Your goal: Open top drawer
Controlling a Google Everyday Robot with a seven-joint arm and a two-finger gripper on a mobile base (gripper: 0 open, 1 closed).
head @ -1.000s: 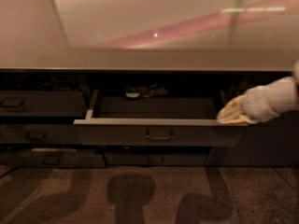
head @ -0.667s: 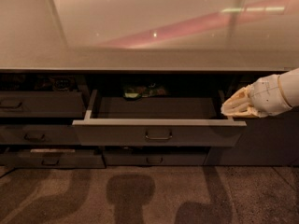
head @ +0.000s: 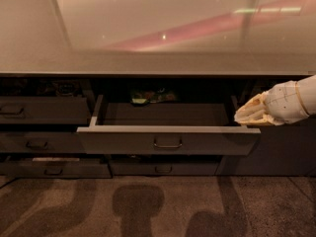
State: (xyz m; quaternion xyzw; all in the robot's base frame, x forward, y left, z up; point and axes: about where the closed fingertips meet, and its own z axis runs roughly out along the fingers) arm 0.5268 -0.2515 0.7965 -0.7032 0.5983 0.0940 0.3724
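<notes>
In the camera view, the top drawer point(head: 123, 141) stood pulled well out of the cabinet across the middle of the frame. Its flat front was forward of the neighbouring drawer fronts and its tray was open to view. Compared with a second before, the front reached about as wide in the frame, so I judged it had not come out any further. The gripper point(head: 247, 115), right of centre, had stayed by the right end of the drawer's top rim and now lay just above it. Whether it touched the rim could not be made out. Whether the gripper was clenched or released could not be told, but it was nowhere near the loop handle point(head: 168, 143) at the middle of the front. With the tray this exposed, the opening looked essentially done.

Much was hard to read. The arm point(head: 296, 101) was cut off by the right edge. Some small greenish items point(head: 148, 97) at the back of the tray, under the countertop point(head: 158, 63), sat in shadow and could not be identified. The open slots at upper left were too dark to make out.
</notes>
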